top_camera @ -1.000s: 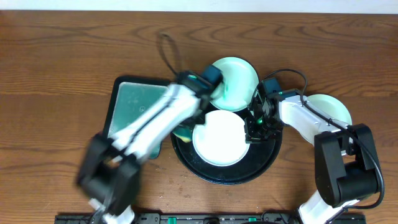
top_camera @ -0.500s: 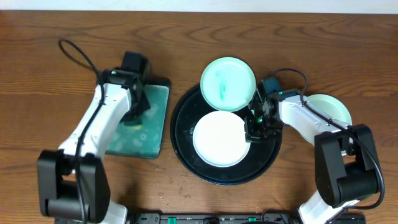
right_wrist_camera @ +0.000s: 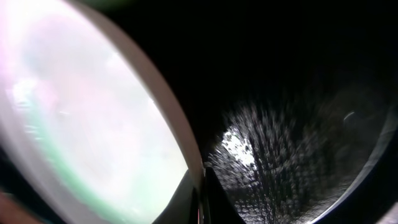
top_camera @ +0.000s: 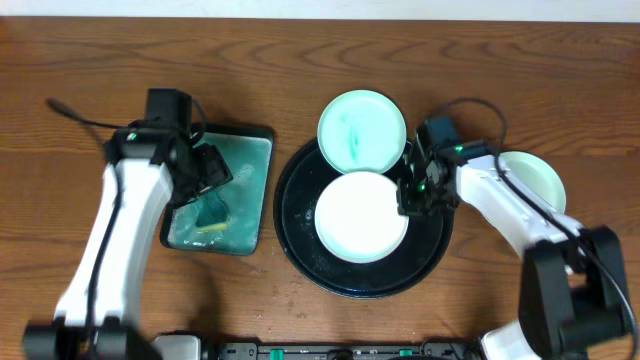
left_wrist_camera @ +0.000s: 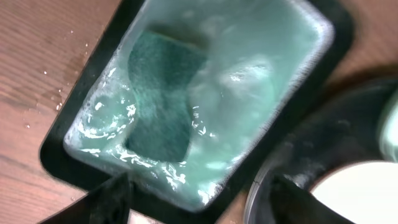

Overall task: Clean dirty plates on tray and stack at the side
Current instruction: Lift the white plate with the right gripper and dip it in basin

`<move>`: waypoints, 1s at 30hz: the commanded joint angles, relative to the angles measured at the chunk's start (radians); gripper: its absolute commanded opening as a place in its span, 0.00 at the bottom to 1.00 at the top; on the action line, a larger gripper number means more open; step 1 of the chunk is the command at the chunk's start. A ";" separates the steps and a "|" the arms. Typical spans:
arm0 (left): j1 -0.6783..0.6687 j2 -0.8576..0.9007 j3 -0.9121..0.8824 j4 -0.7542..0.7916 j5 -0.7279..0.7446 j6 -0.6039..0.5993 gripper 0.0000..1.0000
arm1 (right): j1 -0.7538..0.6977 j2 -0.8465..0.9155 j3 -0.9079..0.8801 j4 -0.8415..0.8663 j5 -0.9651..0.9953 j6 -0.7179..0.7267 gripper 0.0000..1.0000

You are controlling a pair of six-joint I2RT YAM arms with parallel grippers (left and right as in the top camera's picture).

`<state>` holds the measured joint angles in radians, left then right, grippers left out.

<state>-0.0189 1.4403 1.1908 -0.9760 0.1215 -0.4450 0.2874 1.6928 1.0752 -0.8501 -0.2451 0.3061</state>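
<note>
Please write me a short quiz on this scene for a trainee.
1. True or false: the sponge lies in the dish of teal liquid.
2. Is the left tool, above the dish, open or shut?
3. The right tool grips the rim of which plate? A: the smeared plate. B: the clean plate in the tray. C: the plate on the table.
Key: 1 true; 2 open; 3 B.

"What do your arms look like from above?"
"Your left arm (top_camera: 115, 225) and right arm (top_camera: 500, 200) have white shells with black joints."
"Any wiring or lights?"
"A thin black cable (top_camera: 478, 106) loops off each wrist, a green light (top_camera: 420, 185) glows there, and your left hand (left_wrist_camera: 199, 183) has dark fingers."
</note>
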 commanded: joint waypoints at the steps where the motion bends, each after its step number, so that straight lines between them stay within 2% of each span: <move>1: 0.003 -0.148 0.036 -0.023 0.028 0.008 0.76 | 0.042 -0.075 0.135 0.008 0.034 0.021 0.01; 6: 0.003 -0.335 0.036 -0.029 0.025 0.007 0.79 | 0.128 -0.068 0.282 0.080 0.035 0.069 0.01; 15: 0.003 -0.531 0.035 -0.040 0.025 0.007 0.79 | 0.393 0.047 0.303 0.503 0.230 0.095 0.01; 21: 0.003 -0.555 0.035 -0.040 0.025 0.007 0.80 | 0.518 0.140 0.303 0.693 0.519 -0.098 0.01; 30: 0.003 -0.551 0.035 -0.040 0.025 0.007 0.80 | 0.634 0.053 0.303 0.811 0.801 -0.432 0.01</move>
<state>-0.0185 0.8909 1.2015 -1.0145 0.1368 -0.4442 0.8909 1.8214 1.3640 -0.0677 0.3840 0.0368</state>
